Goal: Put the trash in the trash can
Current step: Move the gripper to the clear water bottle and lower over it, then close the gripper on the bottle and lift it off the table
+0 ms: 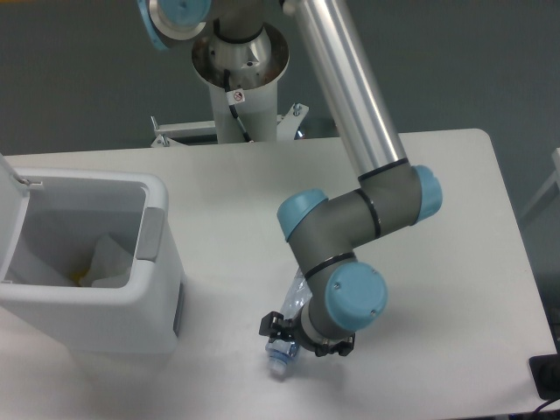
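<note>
Crushed bottle (286, 343) seen lying on table (455, 262), at 3 o'clock of trash can (87, 271), cap toward 6 o'clock. Gripper (302, 337) lowered over capped end; jaws spread wide open. Bottle judged light, slick, springy; hold advised across crushed body, not cap.

A big white table (245, 201) fills most of the view. Behind it is a dark grey floor (79, 79). A small black thing (547, 376) sits at the table's right corner.
</note>
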Tool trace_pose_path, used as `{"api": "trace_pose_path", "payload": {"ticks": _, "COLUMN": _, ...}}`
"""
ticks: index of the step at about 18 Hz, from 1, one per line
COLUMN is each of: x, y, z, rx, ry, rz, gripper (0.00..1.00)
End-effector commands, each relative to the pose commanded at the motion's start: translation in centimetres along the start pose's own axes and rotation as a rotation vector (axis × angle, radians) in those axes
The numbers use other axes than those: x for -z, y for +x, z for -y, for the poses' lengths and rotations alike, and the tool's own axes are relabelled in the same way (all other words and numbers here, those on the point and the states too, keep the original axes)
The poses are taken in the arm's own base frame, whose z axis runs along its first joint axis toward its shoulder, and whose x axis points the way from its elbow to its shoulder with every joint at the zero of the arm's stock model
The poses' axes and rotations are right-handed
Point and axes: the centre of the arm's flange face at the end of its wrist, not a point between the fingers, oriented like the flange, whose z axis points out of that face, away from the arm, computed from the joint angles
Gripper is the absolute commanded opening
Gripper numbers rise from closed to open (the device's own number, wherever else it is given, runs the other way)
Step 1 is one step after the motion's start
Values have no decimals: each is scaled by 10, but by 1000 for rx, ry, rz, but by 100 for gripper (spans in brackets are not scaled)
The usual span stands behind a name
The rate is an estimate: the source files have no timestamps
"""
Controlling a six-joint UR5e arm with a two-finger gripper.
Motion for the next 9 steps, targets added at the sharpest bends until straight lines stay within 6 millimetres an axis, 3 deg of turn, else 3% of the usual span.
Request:
{"api": "trace_pose_path", "payload": {"ticks": 4, "x": -2, "y": 3, "z": 1, "rx": 2, "ry": -6, "rz": 0, "gripper": 42}}
{"api": "trace_pose_path", "payload": {"ticks": 9, "x": 5, "y": 4, "z": 1, "rx": 6, "ry": 1, "rz": 3, "gripper": 18}}
